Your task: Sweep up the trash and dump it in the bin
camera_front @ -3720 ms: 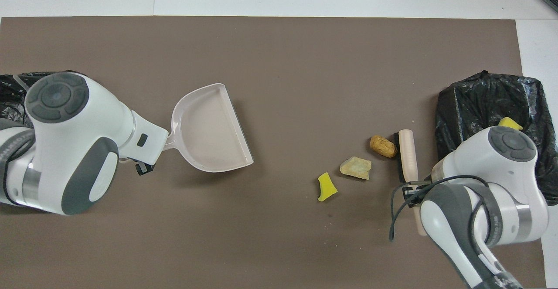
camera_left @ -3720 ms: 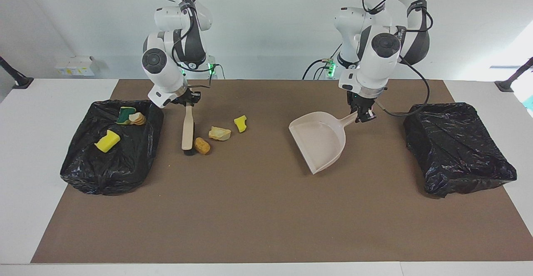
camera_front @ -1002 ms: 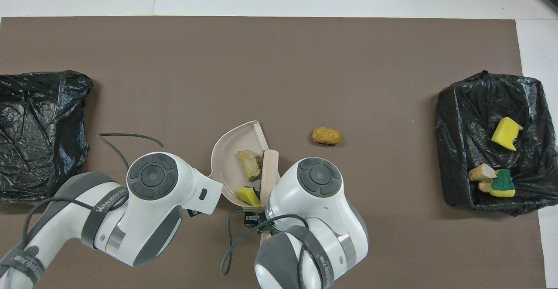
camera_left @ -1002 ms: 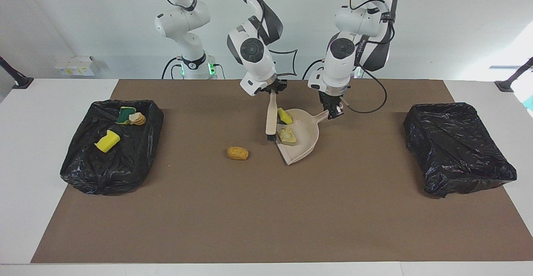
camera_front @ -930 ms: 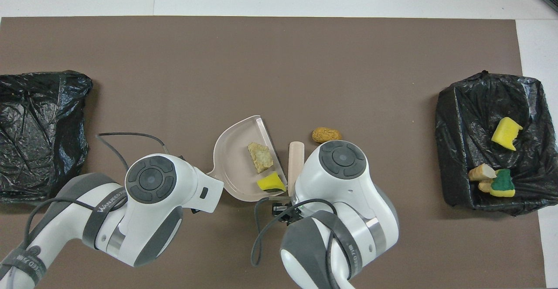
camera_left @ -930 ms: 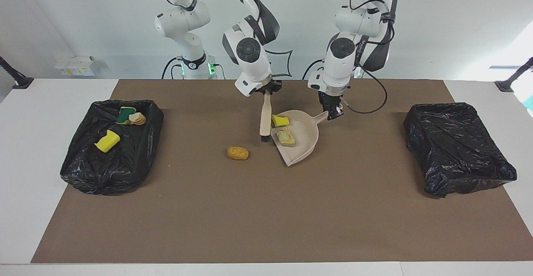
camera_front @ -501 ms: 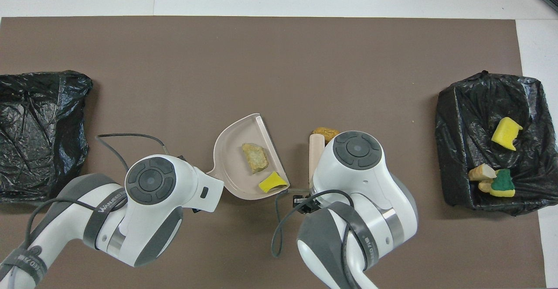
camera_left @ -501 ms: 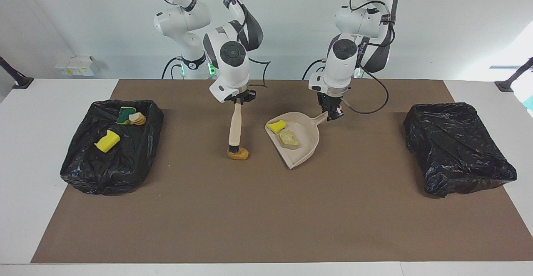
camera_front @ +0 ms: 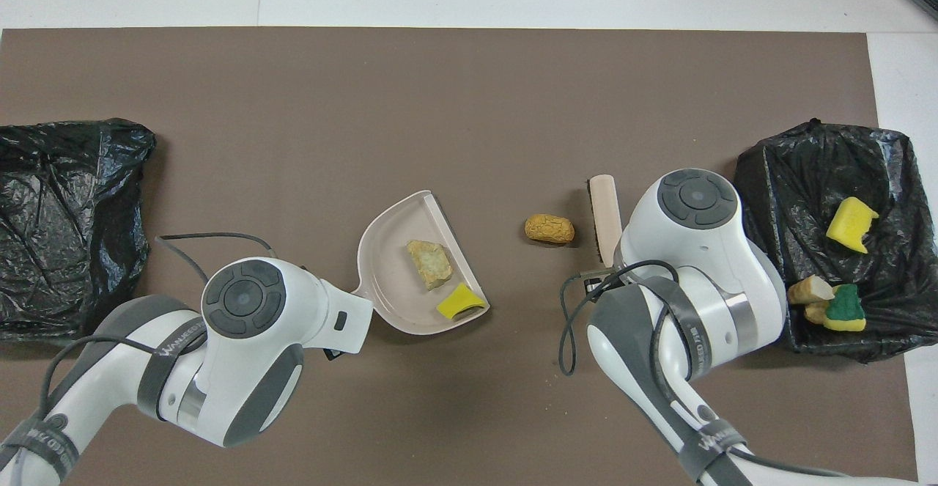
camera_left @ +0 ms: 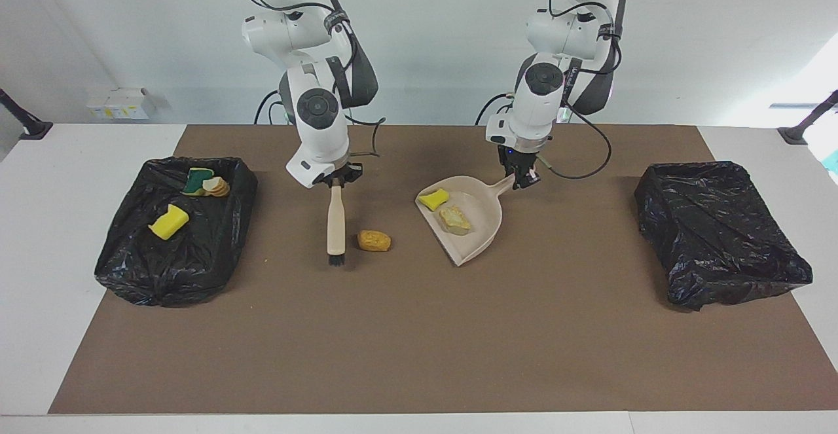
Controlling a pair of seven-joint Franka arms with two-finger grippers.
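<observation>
Brush (camera_front: 606, 215) beside nugget (camera_front: 549, 229); dustpan (camera_front: 396, 299) holds scraps (camera_front: 429, 262).

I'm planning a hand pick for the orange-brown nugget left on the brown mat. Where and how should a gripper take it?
Grip the orange-brown nugget across its short middle, coming straight down from above. It lies flat on the mat as a stubby oval, its long axis running toward the bins at the table's left and right ends, with bare mat all round between the brush and the dustpan.

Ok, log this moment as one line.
right gripper: holds brush | left gripper: holds dustpan | nugget: on mat between them
</observation>
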